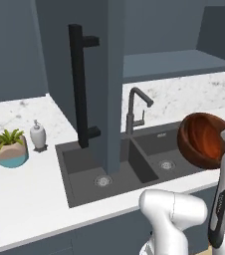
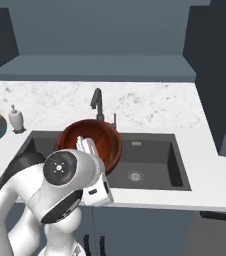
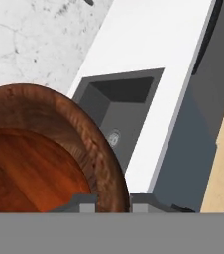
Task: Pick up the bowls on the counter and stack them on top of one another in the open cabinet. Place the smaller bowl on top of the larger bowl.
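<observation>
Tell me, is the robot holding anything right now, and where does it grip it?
Yes: its hand pinches the rim of the larger bowl, lifted over the sink.

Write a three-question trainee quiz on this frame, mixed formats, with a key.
1. True or false: the gripper is shut on the rim of the larger bowl.
2. Multiple choice: the held bowl hangs over A) the plant pot, B) the sink, C) the soap dispenser.
3. Fill in: the cabinet door carries a long black ____ handle.

Key: 1 true; 2 B; 3 bar.
</observation>
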